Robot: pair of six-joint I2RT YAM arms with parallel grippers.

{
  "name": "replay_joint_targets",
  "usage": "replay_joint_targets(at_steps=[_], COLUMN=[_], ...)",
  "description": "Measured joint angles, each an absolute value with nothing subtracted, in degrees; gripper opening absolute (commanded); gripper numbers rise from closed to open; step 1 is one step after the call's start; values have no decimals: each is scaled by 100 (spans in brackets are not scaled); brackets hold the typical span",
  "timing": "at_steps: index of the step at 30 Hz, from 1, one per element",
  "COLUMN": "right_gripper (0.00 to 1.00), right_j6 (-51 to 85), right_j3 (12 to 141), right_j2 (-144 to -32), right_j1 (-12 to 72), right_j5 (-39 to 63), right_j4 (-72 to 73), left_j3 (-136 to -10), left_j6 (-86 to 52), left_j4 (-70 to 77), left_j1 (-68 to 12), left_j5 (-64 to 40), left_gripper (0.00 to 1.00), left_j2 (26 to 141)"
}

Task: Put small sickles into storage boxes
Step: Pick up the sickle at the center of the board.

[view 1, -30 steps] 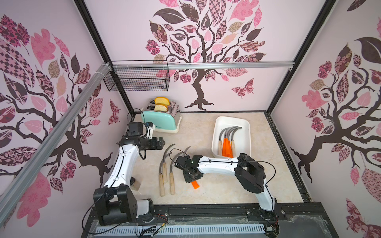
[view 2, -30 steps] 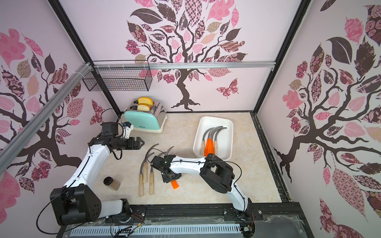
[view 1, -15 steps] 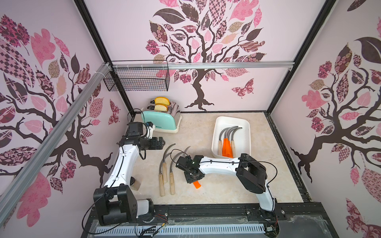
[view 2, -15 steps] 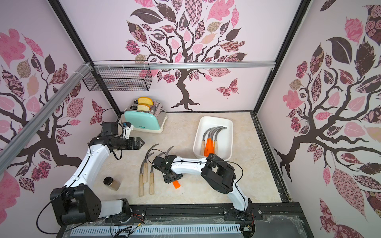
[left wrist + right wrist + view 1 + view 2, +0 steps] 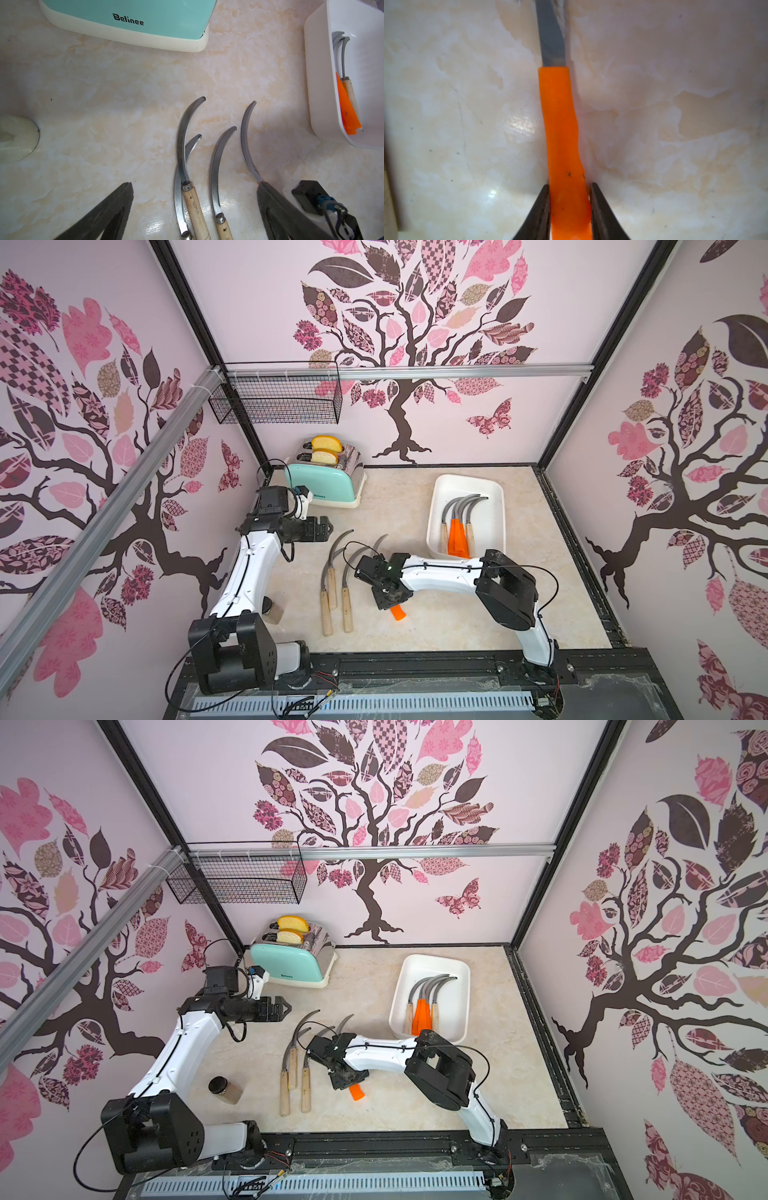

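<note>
Right hand (image 5: 570, 185) is clamped on the orange-handled sickle (image 5: 560, 124), which lies low on the tabletop (image 5: 415, 497). It grips toward the butt, likely so the blade trails clear. At its 9 o'clock three wooden-handled sickles (image 5: 332, 593) wait. At 2 o'clock the white tray (image 5: 492, 526) already holds the stored sickles (image 5: 457, 526), with both wooden and orange handles. Left hand (image 5: 326, 529), fingers apart, hovers at 10 o'clock.

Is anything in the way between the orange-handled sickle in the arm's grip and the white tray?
Nothing visible is. The right gripper is closed on the orange-handled sickle, and only bare table lies between it and the white tray. The wooden-handled sickles lie on its other side, away from the tray.
</note>
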State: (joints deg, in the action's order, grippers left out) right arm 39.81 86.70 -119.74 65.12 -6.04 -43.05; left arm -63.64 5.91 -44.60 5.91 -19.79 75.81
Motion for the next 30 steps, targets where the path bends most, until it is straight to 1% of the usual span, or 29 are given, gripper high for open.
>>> replay_joint_targets(at_steps=[5,7,10,11,30], right_gripper=[12,6,3,1,0], right_j6=[3916,3879,3841,3830,3704], right_j3=[8687,8702,8713,8722,8781], right_j2=[-11985,-11994,-12003,-12005,-12036], right_j1=[6510,6510,6508,6506,6340], right_j5=[-607,-607,-607,-602,-578], right_j4=[-4324,-4340,-4353,-4362,-4392], left_j3=[-6364,-6364,-6364,-6364,-6364], left_j6=[582,580,576,574,530], left_j4=[-4460,-4460,-4460,-4460,-4414], left_j1=[591,591,591,591,591], left_j5=[-1979,-1979,-1981,-1984,-1984], left_gripper=[97,97,97,97,97], left_j2=[7592,7607,7625,7631,7677])
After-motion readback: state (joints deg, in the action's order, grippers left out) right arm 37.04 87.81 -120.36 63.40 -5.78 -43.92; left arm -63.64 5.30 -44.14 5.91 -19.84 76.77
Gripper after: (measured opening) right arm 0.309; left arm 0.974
